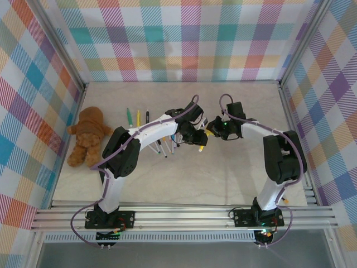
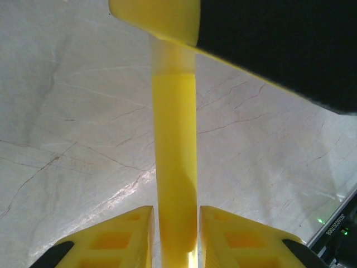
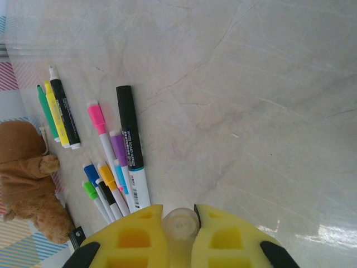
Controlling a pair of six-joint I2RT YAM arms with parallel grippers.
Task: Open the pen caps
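— Two pincers are sharing one pen, so we are judging this to be the pull-off step. On the left, the left pincer (image 2: 177,218) is flanking the yellow pen (image 2: 175,156), whose barrel is lying between its fingers (image 2: 122,234). Are we gripping it?

— We are not gripping it yet. The fingers are sitting right beside the barrel, but they are not clenching it, and whether they are closing is not showing.

— And on the right?

— The right pincer (image 3: 179,211) is clenching the pale cap (image 3: 179,224) at the pen's far end. It is translucent and round-ended, and it is sitting squarely between those fingertips.

— So what is the next move calling for?

— We are thinking of a firm hold on the barrel first, then a straight pull apart along the pen's length. With any slack on the left, the whole pen is going with the cap.

— And the others?

— Ahead of the right pincer and off to its left, capped pens are lying on the table (image 3: 251,111). We are seeing a pink cap (image 3: 96,116), a purple cap (image 3: 117,148), a blue cap (image 3: 89,170), an orange cap (image 3: 105,176) and a green cap (image 3: 89,190). All are stubby and seated on their pens.
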